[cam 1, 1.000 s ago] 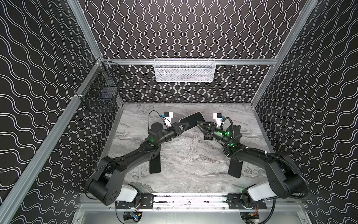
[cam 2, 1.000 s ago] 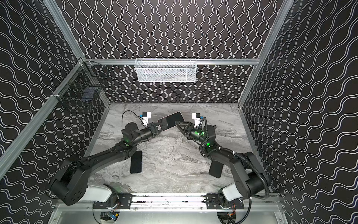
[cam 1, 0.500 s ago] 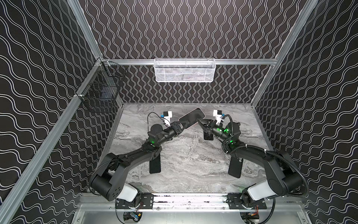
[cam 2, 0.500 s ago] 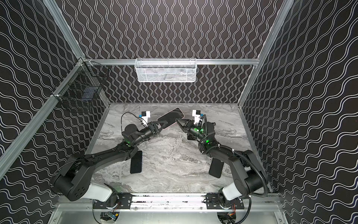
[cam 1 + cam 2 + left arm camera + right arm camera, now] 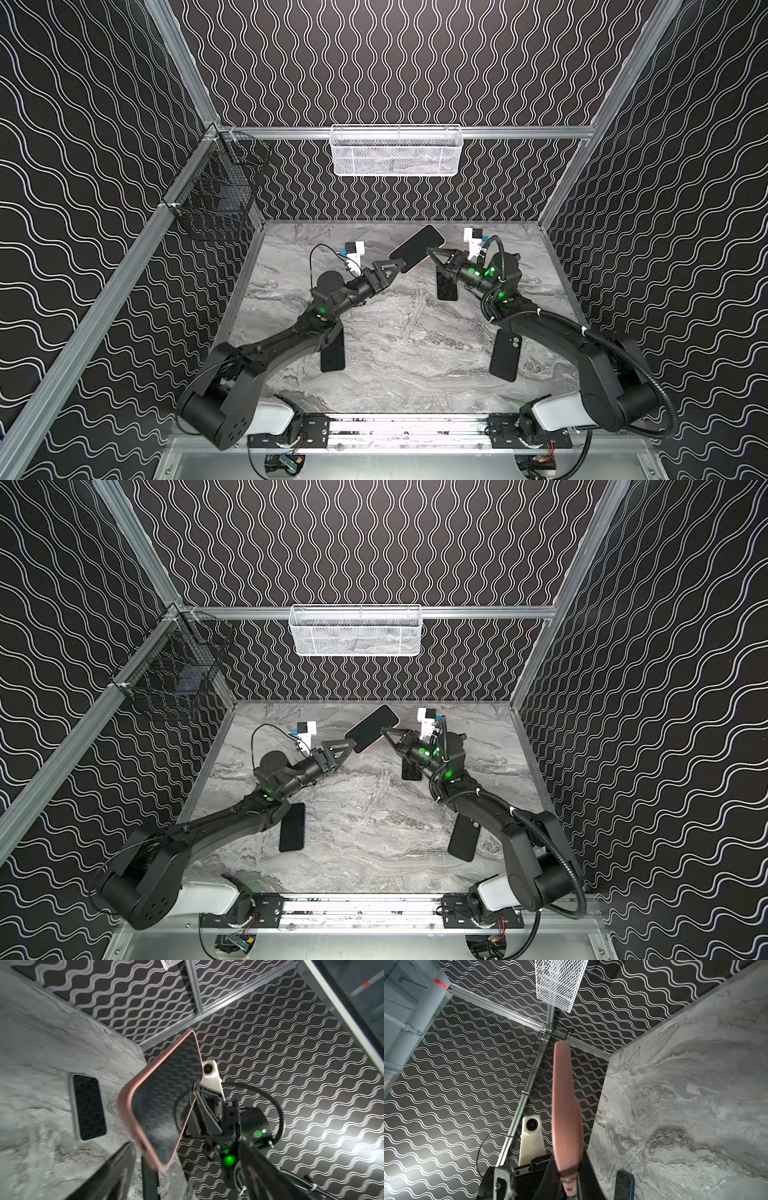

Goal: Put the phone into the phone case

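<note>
pink phone: black-screened phone with a pink rim and back [image 5: 417, 253], up in the air over the far middle of the table, tilted, screen facing up; shows in both top views [image 5: 372, 728]. Can't tell if the pink is a case or the phone's own body

right gripper: the right gripper [image 5: 432, 254] is clamped on the right-hand edge of the pink phone. The right wrist view shows the pink edge [image 5: 564, 1115] pinched between its jaws

left gripper: the left gripper [image 5: 395, 268] sits at the phone's left end with its jaws spread wide, gripping nothing. In the left wrist view its fingers [image 5: 116, 1167] stand well apart, with the phone's lower corner [image 5: 166, 1105] between them

black phone: a plain flat black phone [image 5: 333, 353] lies on the table near left, partly tucked under the left arm

black case: a black phone case with a camera cut-out [image 5: 505, 353] lies near right, just beside the right arm

third slab: a dark-screened phone with a pale rim [image 5: 446, 286] lies flat on the table, far right of middle, under the right gripper [image 5: 88, 1107]

table: grey marble-look tabletop [image 5: 395, 332]

walls: a white mesh basket [image 5: 395, 149] hangs on the far wall, a black wire basket [image 5: 216, 195] on the left wall
</note>
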{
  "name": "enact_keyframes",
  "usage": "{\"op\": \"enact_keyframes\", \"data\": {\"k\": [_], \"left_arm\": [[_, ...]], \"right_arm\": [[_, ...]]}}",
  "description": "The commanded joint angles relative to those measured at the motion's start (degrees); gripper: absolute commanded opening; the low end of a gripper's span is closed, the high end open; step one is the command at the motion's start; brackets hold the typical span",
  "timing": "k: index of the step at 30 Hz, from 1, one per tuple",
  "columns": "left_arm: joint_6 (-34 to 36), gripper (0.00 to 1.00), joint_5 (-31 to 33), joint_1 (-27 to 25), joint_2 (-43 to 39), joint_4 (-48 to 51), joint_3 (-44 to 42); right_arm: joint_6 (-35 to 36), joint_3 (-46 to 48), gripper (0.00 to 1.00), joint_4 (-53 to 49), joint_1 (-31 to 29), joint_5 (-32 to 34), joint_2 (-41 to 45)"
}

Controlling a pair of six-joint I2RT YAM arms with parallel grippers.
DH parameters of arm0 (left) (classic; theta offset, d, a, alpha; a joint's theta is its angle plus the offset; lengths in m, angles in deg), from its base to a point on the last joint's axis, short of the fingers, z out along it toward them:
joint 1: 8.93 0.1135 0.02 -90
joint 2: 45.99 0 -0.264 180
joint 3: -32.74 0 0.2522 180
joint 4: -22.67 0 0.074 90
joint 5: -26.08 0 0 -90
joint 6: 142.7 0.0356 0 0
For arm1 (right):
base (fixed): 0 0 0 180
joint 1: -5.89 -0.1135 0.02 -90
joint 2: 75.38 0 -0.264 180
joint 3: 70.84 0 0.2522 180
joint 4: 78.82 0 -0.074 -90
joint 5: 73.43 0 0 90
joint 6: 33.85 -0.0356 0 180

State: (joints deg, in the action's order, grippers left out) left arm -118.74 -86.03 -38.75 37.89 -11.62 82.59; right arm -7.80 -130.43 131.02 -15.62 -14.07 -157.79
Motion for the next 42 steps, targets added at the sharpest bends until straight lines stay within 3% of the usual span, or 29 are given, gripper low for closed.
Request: {"op": "enact_keyframes", "data": {"k": [1,5,8,14,19,25,32,39,42], "left_arm": [[8.4,0.89,8.3,1.1,-6.1,15.0,-0.9],[22.1,0.95,18.7,1.9,-17.1,40.0,3.3],[31.4,0.97,22.9,2.0,-20.4,51.2,7.7],[43.0,0.98,17.6,3.5,-18.5,62.4,14.5],[46.1,0.98,7.8,4.6,-15.5,63.3,15.6],[46.7,0.98,-2.4,4.6,-12.1,60.5,15.6],[46.7,0.98,-3.9,4.7,-11.0,60.6,15.7],[45.2,0.98,-4.4,4.6,-9.8,58.9,15.0],[44.9,0.98,-4.6,4.6,-9.4,58.5,14.9]], "right_arm": [[6.1,-3.6,0.0,-8.8,1.2,-3.1,1.4],[14.6,-10.1,0.0,-24.8,3.0,-7.5,-0.2],[21.5,-16.9,0.0,-39.1,3.6,-8.1,-4.1],[32.0,-27.7,0.0,-56.2,4.2,-14.1,-18.5],[43.1,-40.2,0.0,-73.1,4.2,-15.9,-32.4],[47.7,-50.7,0.0,-79.7,4.1,-17.6,-43.0],[49.8,-59.9,0.0,-84.7,4.0,-18.1,-52.4],[49.9,-63.7,0.0,-86.6,4.5,-16.1,-56.4],[48.2,-63.0,0.05,-84.7,5.3,-15.7,-56.4]]}}
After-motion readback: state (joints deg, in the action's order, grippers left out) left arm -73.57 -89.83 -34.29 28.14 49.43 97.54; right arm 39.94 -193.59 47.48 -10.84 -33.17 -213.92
